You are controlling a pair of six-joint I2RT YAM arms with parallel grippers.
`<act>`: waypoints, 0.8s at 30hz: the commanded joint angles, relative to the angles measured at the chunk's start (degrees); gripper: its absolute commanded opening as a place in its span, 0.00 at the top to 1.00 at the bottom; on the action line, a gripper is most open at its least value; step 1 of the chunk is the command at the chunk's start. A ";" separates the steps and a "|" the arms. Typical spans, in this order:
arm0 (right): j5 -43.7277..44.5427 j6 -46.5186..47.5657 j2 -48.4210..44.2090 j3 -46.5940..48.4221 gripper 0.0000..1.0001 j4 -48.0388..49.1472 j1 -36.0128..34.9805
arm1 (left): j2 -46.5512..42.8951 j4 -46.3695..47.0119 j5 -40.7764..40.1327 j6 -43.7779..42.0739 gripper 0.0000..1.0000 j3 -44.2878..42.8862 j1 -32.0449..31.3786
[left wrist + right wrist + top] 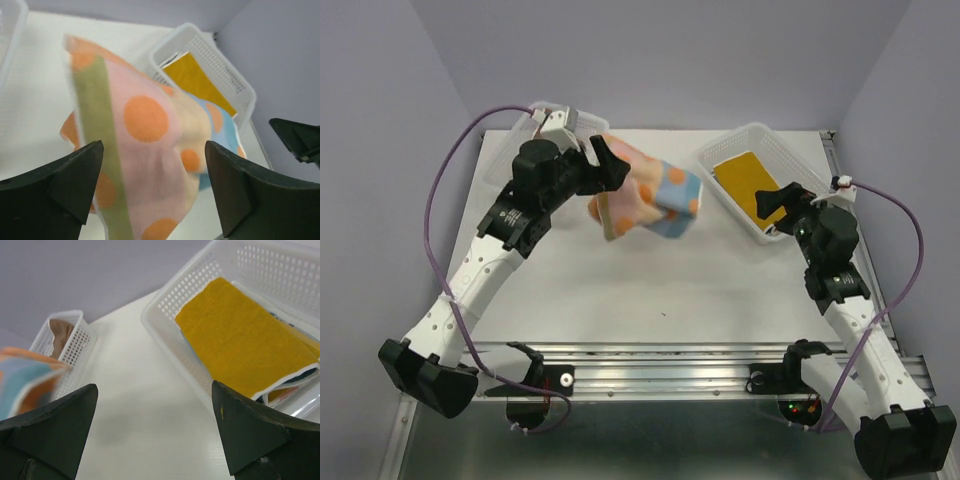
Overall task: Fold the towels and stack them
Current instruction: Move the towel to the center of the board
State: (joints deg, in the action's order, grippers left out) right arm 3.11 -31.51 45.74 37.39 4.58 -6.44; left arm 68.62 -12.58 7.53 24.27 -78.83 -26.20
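Two baskets sit on the table (670, 280). The left basket (80, 347) is mostly hidden behind the arm from above, and its brown towel (59, 332) shows only partly. The left gripper (612, 163) is spread open with the spotted towel (655, 200) bunched just beyond it; contact is unclear. The right gripper (155, 390) is spread wide near the right basket (165, 305), where the mustard towel (240, 345) covers others.

Loose towel (650, 200) is between left basket (75, 347) and right basket (760, 133) holding folded towel (745, 180).
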 commanded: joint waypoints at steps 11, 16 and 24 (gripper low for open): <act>20.31 -0.13 11.38 4.71 0.00 -18.28 -26.16 | -7.44 -2.11 -20.02 14.48 0.01 25.08 -0.79; 28.16 -8.27 18.59 4.71 0.00 -23.82 -29.86 | -6.05 7.11 -10.00 12.56 0.01 32.94 -1.22; 34.85 -17.09 23.17 0.94 0.04 -22.08 -29.95 | 10.18 13.98 -2.97 6.59 0.04 26.45 -5.71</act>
State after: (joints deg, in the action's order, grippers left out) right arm 31.20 -43.07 68.29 38.87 -19.03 -36.05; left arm 72.18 -6.24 -0.25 35.05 -46.33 -30.22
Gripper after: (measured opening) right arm 0.996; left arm 0.977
